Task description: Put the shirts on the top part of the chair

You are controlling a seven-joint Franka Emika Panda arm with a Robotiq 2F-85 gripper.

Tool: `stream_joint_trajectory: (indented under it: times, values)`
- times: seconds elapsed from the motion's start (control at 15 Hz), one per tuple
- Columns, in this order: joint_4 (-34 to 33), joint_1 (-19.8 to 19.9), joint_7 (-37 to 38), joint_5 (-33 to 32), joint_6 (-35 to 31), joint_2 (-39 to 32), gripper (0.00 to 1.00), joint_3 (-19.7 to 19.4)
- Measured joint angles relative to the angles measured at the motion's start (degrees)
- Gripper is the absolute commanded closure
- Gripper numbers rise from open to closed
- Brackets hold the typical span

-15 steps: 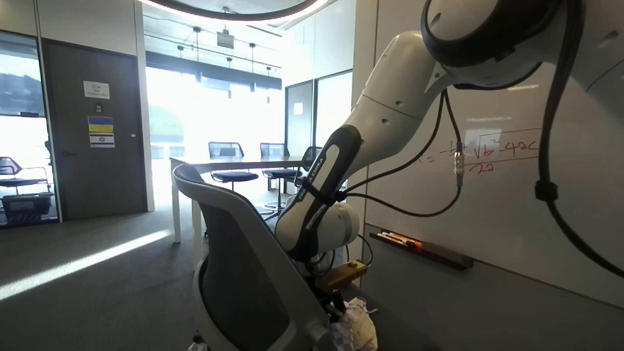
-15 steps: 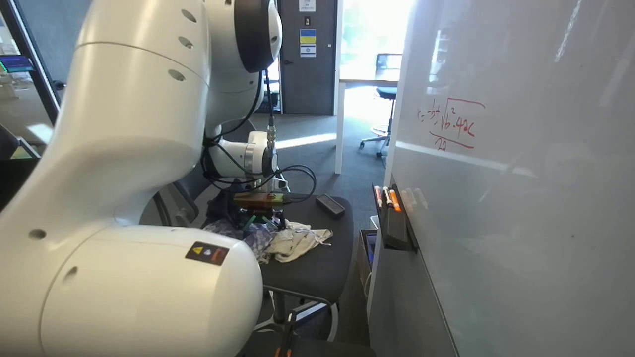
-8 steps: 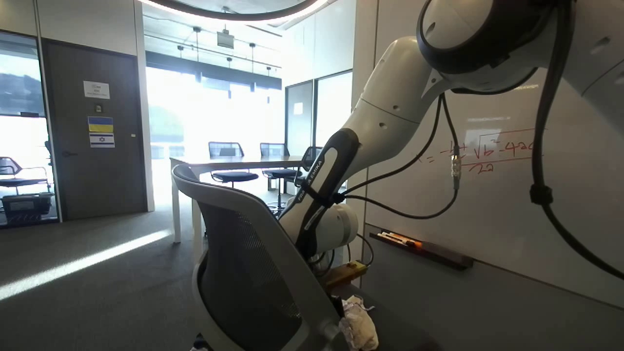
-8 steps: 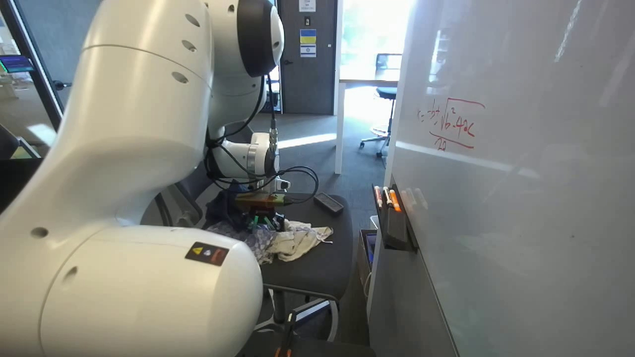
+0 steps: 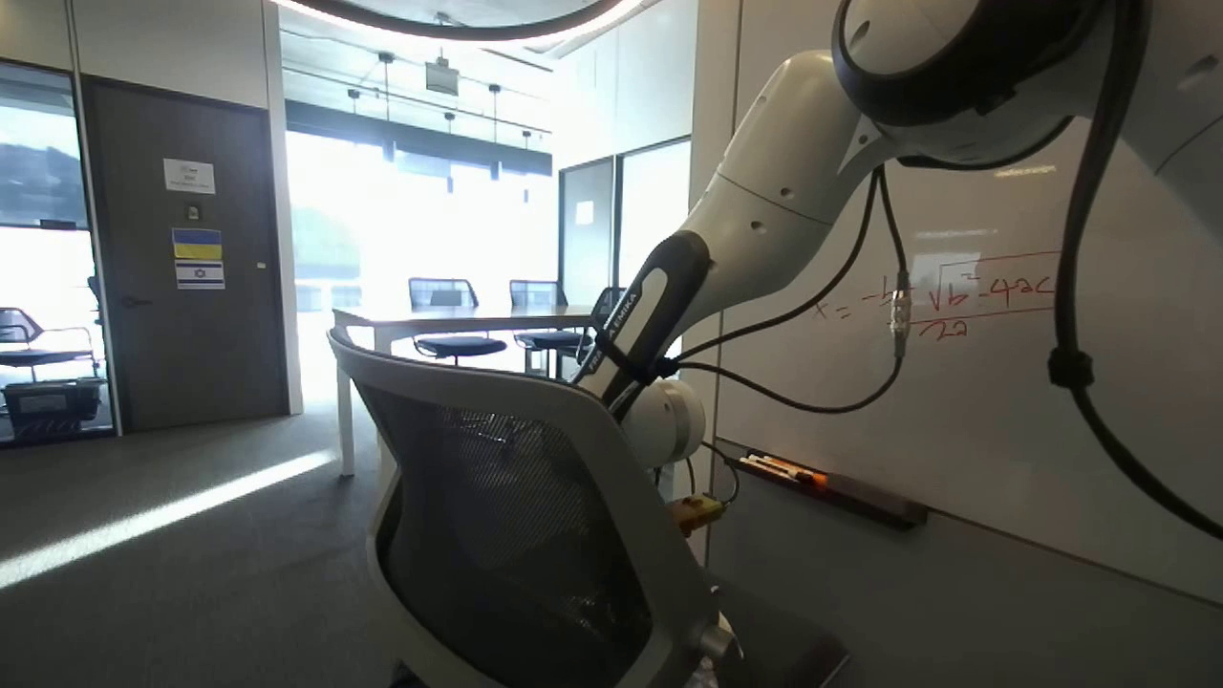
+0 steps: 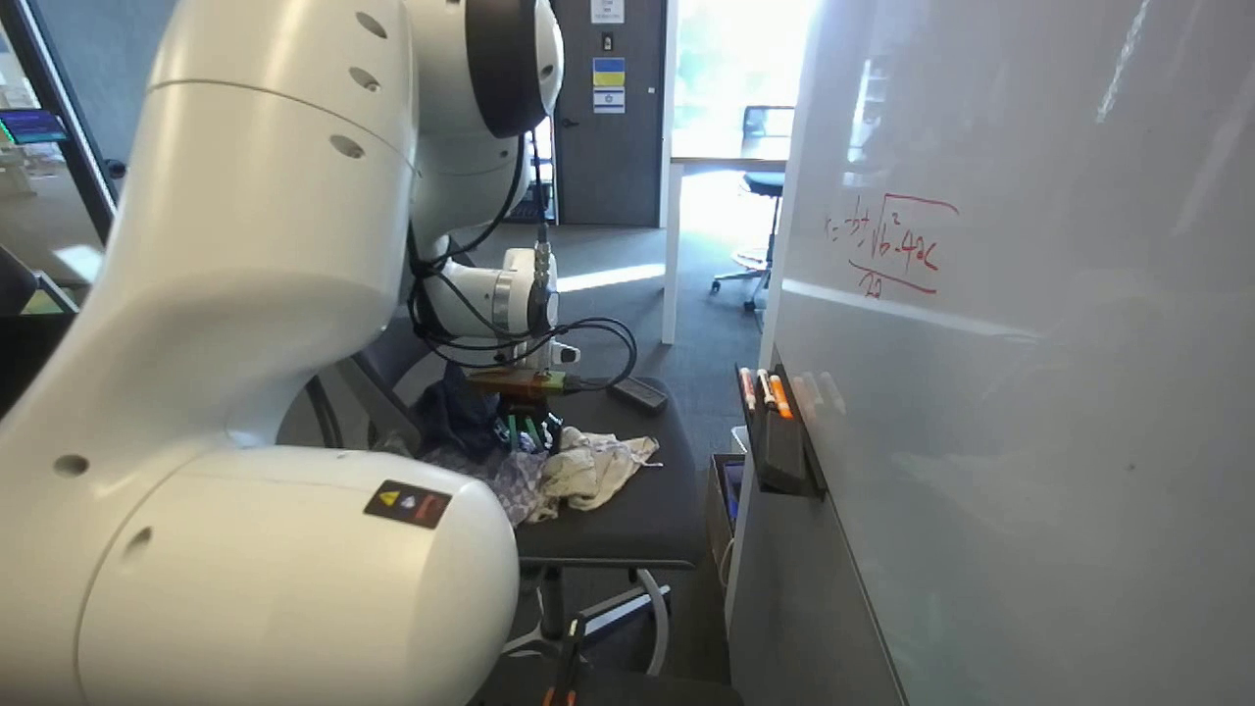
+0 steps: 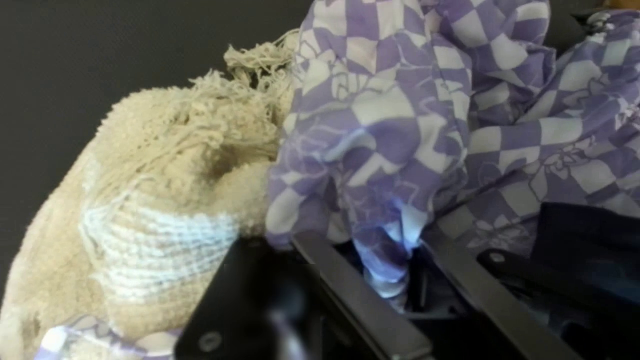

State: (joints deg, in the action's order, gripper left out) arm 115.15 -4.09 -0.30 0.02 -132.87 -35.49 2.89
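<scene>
My gripper [image 7: 367, 250] is shut on a fold of the purple-and-white checkered shirt [image 7: 390, 120], bunched between its fingers in the wrist view. Left of it there lies a cream knit garment [image 7: 165, 210]. Dark navy cloth [image 6: 456, 412] sits by the backrest in an exterior view, where the gripper [image 6: 529, 441] is low over the pile on the chair seat [image 6: 637, 529]. The chair's top part is the grey mesh backrest [image 5: 506, 478], with its curved upper rim [image 5: 478, 376]; it hides the gripper and most of the clothes in that exterior view.
A dark oblong object [image 6: 639, 394] rests on the seat's far part. Beside the chair stands the whiteboard [image 6: 1000, 412], its marker tray [image 6: 784, 441] jutting out. Behind the chair is a table [image 5: 459, 320] with more chairs.
My gripper has closed from wide apart onto the purple shirt, and the hand has stayed at about the same height. The chair has swivelled, its backrest now standing in front of the gripper in an exterior view.
</scene>
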Motion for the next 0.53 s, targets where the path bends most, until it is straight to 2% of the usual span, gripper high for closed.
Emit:
stream_joint_trajectory:
  times: [0.53]
  values:
    - [3.8, 0.23, 2.87, -0.02, 1.04, 11.97, 0.99, -1.83]
